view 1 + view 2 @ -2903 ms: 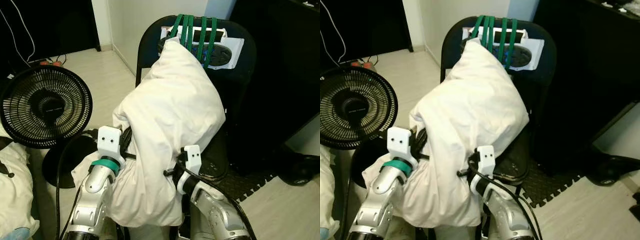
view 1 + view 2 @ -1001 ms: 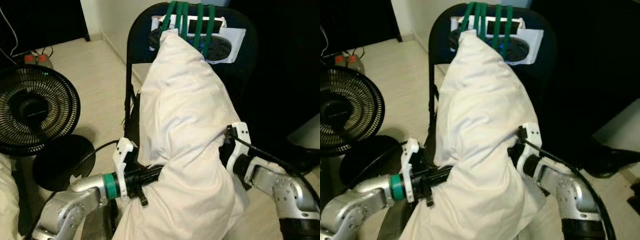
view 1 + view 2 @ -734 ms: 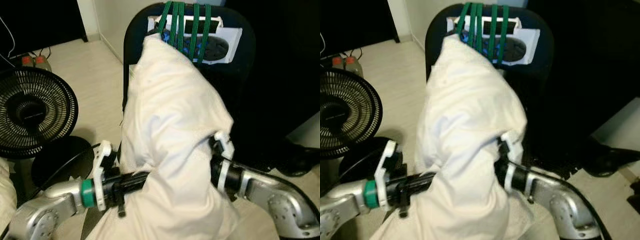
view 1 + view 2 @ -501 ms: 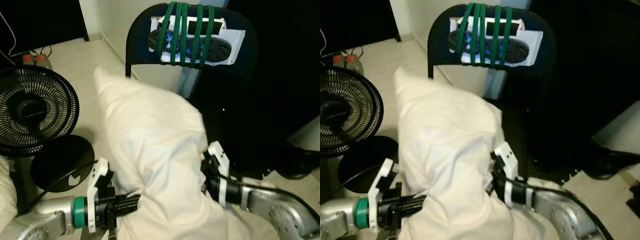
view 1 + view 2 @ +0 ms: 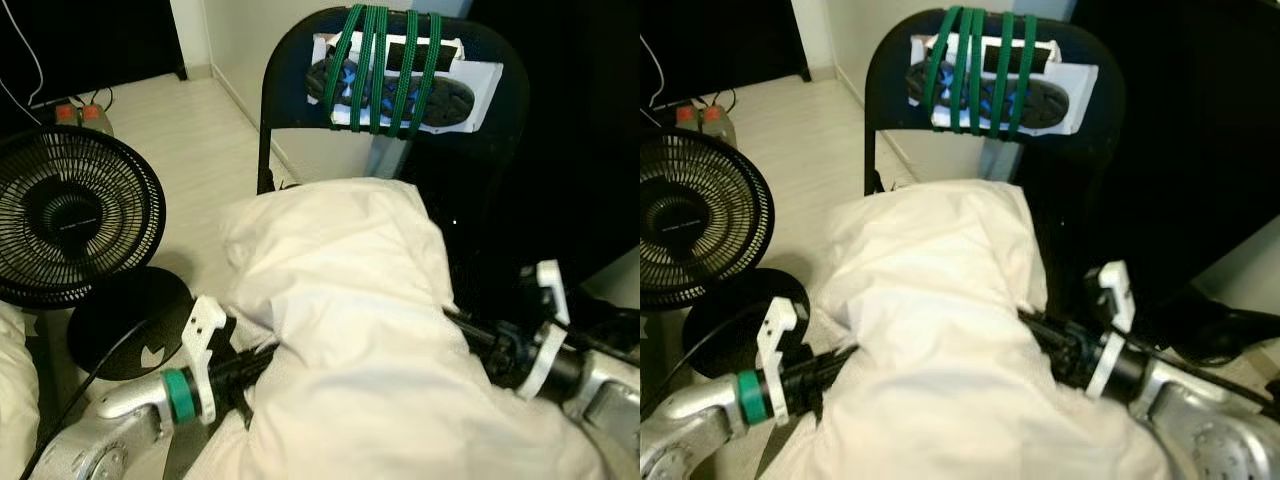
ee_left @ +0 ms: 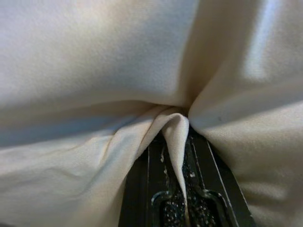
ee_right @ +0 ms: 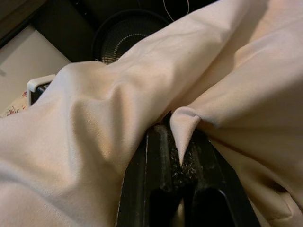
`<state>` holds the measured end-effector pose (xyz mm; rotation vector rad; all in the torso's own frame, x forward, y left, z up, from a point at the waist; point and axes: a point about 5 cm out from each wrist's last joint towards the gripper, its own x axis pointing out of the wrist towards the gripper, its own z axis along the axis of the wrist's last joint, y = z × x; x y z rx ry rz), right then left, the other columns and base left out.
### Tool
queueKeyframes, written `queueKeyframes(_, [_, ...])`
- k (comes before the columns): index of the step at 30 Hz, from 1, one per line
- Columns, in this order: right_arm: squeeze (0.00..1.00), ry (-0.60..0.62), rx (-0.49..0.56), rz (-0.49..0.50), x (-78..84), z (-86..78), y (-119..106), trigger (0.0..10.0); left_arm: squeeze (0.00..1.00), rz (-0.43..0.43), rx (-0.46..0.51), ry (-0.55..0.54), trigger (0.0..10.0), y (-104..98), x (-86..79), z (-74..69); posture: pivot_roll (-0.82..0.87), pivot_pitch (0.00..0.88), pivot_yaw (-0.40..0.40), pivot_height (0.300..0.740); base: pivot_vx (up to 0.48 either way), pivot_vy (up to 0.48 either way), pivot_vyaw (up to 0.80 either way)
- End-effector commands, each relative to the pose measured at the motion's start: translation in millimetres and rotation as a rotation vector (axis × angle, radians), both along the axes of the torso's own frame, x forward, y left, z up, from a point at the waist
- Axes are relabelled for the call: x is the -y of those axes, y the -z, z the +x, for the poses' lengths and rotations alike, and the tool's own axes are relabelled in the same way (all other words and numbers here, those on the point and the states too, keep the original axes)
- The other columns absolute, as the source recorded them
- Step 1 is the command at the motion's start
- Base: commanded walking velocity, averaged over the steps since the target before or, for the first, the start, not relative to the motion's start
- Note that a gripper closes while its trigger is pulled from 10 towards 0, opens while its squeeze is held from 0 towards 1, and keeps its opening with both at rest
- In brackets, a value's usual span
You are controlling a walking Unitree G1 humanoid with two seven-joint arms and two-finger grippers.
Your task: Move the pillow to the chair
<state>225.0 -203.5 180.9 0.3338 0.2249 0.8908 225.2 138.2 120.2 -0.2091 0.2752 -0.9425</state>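
A big white pillow (image 5: 340,290) is held up between my grippers over the seat of a black chair (image 5: 290,70), its far end below the backrest. My left gripper (image 5: 255,365) reaches into the pillow's left side and is shut on a fold of its cover (image 6: 177,137). My right gripper (image 5: 470,335) holds the right side, its fingers (image 7: 158,161) pinching another fold. The pillow hides the chair seat and both sets of fingertips in the eye views.
A dark shoe sole with white card (image 5: 400,75) is strapped to the chair back with green cords. A black floor fan (image 5: 70,215) with a round base (image 5: 125,320) stands to the left. Dark furniture (image 5: 580,120) rises on the right. White bedding (image 5: 15,400) lies at the left edge.
The pillow stood upright against the chair back; it has tipped forward and is now held up over the seat by both grippers. The left arm has lowered slightly and the right one has risen and swung outward, still gripping it.
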Motion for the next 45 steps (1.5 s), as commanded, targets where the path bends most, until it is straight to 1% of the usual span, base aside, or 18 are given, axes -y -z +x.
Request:
queueKeyframes(1, [0.0, -0.019, 0.049, 0.044, -3.4, -0.5, -9.0, 10.0, 0.0, 0.015, 0.03, -0.025, 10.0, 1.1, 2.7, 4.2, 0.02, 0.117, 0.015, 0.58, 0.0, 0.0, 0.0])
queueKeyframes(5, [0.0, 0.034, 0.049, 0.047, -5.7, 4.7, -3.9, 10.0, 0.0, 0.138, 0.128, -0.116, 10.0, 9.7, 9.2, 30.4, 0.01, 0.118, 0.026, 0.58, 0.0, 0.0, 0.0])
queueKeyframes(11, [0.0, 0.065, -0.007, -0.006, -14.9, 8.3, 15.7, 10.0, 0.0, 0.246, 0.178, -0.133, 10.0, 21.9, 17.7, 40.8, 0.01, 0.12, 0.027, 0.58, 0.0, 0.0, 0.0])
queueKeyframes(12, [0.0, 0.136, -0.062, -0.08, -16.9, 15.0, 36.1, 10.0, 0.0, 0.277, 0.195, -0.14, 10.0, 27.4, 24.3, 45.9, 0.01, 0.125, 0.028, 0.58, 0.0, 0.0, 0.0])
queueKeyframes(13, [0.0, 0.136, -0.062, -0.08, -16.9, 15.0, 36.1, 10.0, 0.0, 0.277, 0.195, -0.14, 10.0, 27.4, 24.3, 45.9, 0.01, 0.125, 0.028, 0.58, 0.0, 0.0, 0.0])
queueKeyframes(17, [0.0, 0.432, -0.229, -0.311, -13.4, 32.2, 98.8, 10.0, 0.0, 0.367, 0.267, -0.153, 10.0, 38.3, 45.3, 61.5, 0.0, 0.134, 0.032, 0.58, 0.0, 0.0, 0.0])
queueKeyframes(23, [0.0, 0.577, -0.275, -0.36, -9.3, 31.3, 110.3, 10.0, 0.0, 0.39, 0.327, -0.115, 10.0, 36.6, 53.8, 67.8, 0.0, 0.137, 0.039, 0.58, 0.0, 0.0, 0.0])
queueKeyframes(25, [0.0, 0.648, -0.265, -0.393, -1.4, 30.7, 110.3, 10.0, 0.0, 0.385, 0.334, -0.115, 10.0, 35.9, 53.5, 67.9, -0.01, 0.137, 0.042, 0.58, 0.0, 0.0, 0.0])
queueKeyframes(26, [0.0, 0.786, -0.26, -0.437, 15.8, 30.6, 110.3, 10.0, 0.0, 0.383, 0.336, -0.127, 10.0, 36.4, 51.8, 67.9, -0.01, 0.137, 0.045, 0.58, 0.0, 0.0, 0.0])
queueKeyframes(27, [0.0, 0.786, -0.26, -0.437, 15.8, 30.6, 110.3, 10.0, 0.0, 0.383, 0.336, -0.127, 10.0, 36.4, 51.8, 67.9, -0.01, 0.137, 0.045, 0.58, 0.0, 0.0, 0.0])
queueKeyframes(28, [0.0, 1.076, -0.265, -0.475, 49.8, 27.1, 109.7, 10.0, 0.0, 0.391, 0.341, -0.15, 10.0, 39.6, 49.5, 69.0, -0.01, 0.138, 0.048, 0.58, 0.0, 0.0, 0.0])
queueKeyframes(29, [0.0, 1.076, -0.265, -0.475, 49.8, 27.1, 109.7, 10.0, 0.0, 0.391, 0.341, -0.15, 10.0, 39.6, 49.5, 69.0, -0.01, 0.138, 0.048, 0.58, 0.0, 0.0, 0.0])
queueKeyframes(33, [0.0, 1.329, -0.241, -0.481, 75.9, 18.7, 104.2, 10.0, 0.0, 0.402, 0.36, -0.17, 10.0, 41.7, 51.2, 73.5, -0.02, 0.139, 0.049, 0.58, 0.0, 0.0, 0.0])
queueKeyframes(35, [0.0, 1.336, -0.209, -0.471, 72.4, 19.8, 101.8, 10.0, 0.0, 0.404, 0.374, -0.18, 10.0, 40.4, 53.3, 77.5, -0.02, 0.139, 0.049, 0.58, 0.0, 0.0, 0.0])
queueKeyframes(39, [0.0, 1.294, -0.136, -0.443, 47.1, 28.8, 97.9, 10.0, 0.0, 0.432, 0.433, -0.225, 10.0, 34.6, 56.5, 92.0, -0.03, 0.139, 0.051, 0.58, 0.0, 0.0, 0.0])
queueKeyframes(41, [0.0, 1.205, -0.123, -0.428, 21.9, 38.4, 99.7, 10.0, 0.0, 0.455, 0.459, -0.269, 10.0, 29.3, 53.7, 102.2, -0.03, 0.139, 0.051, 0.58, 0.0, 0.0, 0.0])
queueKeyframes(42, [0.0, 1.205, -0.123, -0.428, 21.9, 38.4, 99.7, 10.0, 0.0, 0.455, 0.459, -0.269, 10.0, 29.3, 53.7, 102.2, -0.03, 0.139, 0.051, 0.58, 0.0, 0.0, 0.0])
queueKeyframes(45, [0.0, 0.984, -0.114, -0.365, -34.4, 61.9, 103.0, 10.0, 0.0, 0.5, 0.476, -0.358, 10.0, 18.9, 42.4, 120.3, -0.05, 0.144, 0.064, 0.58, 0.0, 0.0, 0.0])
